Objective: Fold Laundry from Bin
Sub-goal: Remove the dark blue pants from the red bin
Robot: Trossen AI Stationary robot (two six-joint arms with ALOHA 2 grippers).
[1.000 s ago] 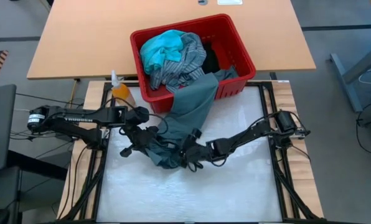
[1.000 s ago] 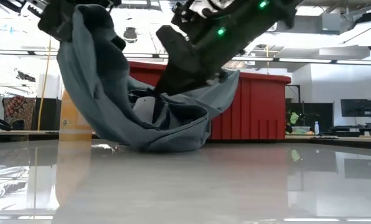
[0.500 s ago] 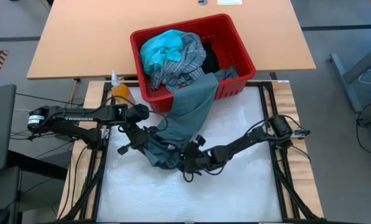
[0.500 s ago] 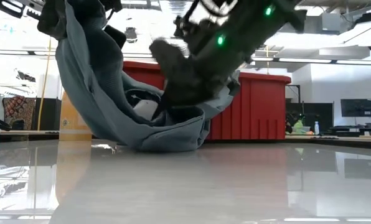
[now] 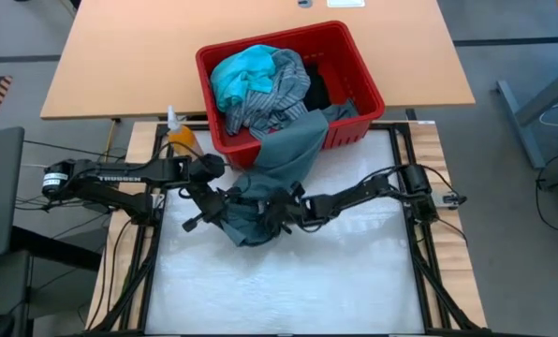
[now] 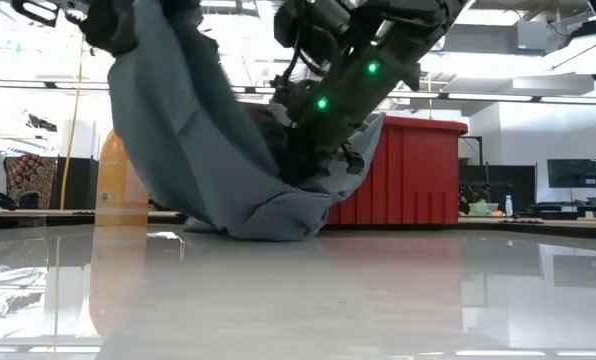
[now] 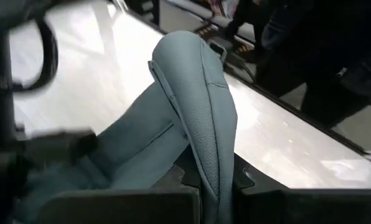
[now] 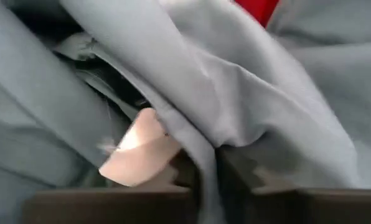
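Note:
The red bin (image 5: 354, 89) stands at the table's far edge with a turquoise and a striped garment of the laundry piled in it. A grey-green garment (image 5: 293, 154) trails from the bin's near rim down onto the table, where its lower end lies bunched (image 6: 278, 215). My left gripper (image 5: 221, 199) is shut on the bunch's left side and holds that part raised (image 6: 138, 60). From the right, my right gripper (image 5: 279, 211) reaches into the bunch and is shut on the cloth. My left gripper pinches a narrow upright fold of the grey-green garment (image 7: 215, 177) between its two fingers, coming from the table's left and slanting down. The cloth runs down from the fingers in a sagging band to the table. My right gripper pinches a fold of the same garment (image 8: 205, 163) between its two fingers, beside a pale label (image 8: 142, 152). It comes from the table's right, slanting down. How many layers it has does not show. The cloth below it rests on the table.
An orange spray bottle (image 5: 180, 139) stands at the table's far left corner, close to my left arm. The white table top (image 5: 288, 281) lies bare toward the near edge. Beyond the bin is a wooden table (image 5: 129, 56).
My right gripper has gone toward the far edge and a little left, into the bunched cloth, rolled somewhat, and shut on a fold. The gaping pocket of cloth on the table has been pressed together. My left gripper has rolled a little, with its raised part kept up.

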